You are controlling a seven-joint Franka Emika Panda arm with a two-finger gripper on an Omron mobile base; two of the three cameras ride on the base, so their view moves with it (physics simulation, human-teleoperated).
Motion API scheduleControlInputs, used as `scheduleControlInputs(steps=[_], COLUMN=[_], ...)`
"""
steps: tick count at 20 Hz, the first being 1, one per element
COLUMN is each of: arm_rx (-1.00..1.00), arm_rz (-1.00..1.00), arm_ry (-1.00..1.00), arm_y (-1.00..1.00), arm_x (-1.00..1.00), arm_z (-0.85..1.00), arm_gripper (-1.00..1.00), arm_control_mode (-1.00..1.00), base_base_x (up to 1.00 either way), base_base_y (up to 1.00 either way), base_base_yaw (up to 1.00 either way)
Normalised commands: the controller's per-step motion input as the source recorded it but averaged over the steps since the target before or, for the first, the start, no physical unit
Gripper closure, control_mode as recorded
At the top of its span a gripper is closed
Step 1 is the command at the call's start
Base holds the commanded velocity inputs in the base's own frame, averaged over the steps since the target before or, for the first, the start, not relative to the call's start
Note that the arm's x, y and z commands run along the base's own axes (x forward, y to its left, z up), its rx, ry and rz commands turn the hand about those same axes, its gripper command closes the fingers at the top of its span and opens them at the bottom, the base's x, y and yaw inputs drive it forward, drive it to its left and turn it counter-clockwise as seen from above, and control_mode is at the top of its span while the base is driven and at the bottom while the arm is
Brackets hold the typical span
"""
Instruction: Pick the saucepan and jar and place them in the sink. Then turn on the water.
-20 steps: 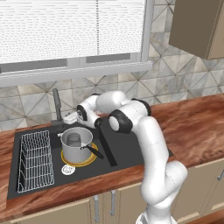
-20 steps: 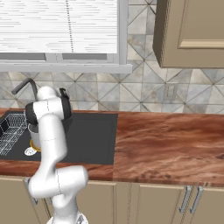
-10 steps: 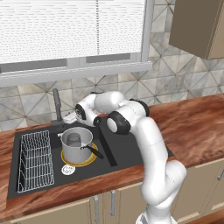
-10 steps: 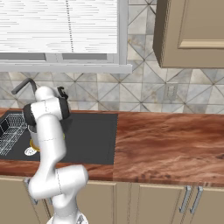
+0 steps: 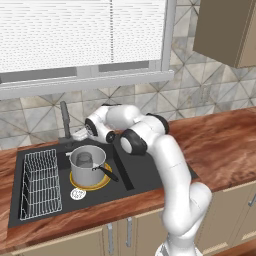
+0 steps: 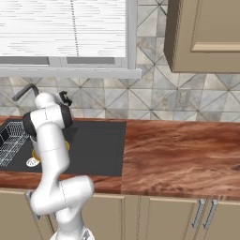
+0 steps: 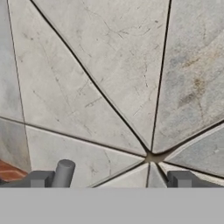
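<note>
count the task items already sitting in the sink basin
2: the saucepan sits mid-basin in the sink, right of the wire rack; the jar stands inside it.

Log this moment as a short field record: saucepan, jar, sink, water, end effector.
saucepan: upright in the sink, on a yellow mat
jar: inside the saucepan
sink: black basin, wire rack at its left
water: no stream visible
end effector: open, empty, by the faucet, facing the wall tiles
</note>
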Motion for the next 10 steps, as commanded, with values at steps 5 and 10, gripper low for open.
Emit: scheduleControlInputs(steps=[5, 10], arm_rx=[0.11, 0.11], arm_rz=[-0.22, -0.24], arm_ry=[-0.06, -0.08], arm_y=[-0.36, -0.37], arm_x=[-0.29, -0.3], arm_z=[-0.52, -0.51], arm_gripper=[-1.0, -1.0], arm_control_mode=[-1.0, -1.0], base_base_x=[0.0, 0.0], base_base_y=[0.0, 0.0], base_base_yaw=[0.0, 0.0])
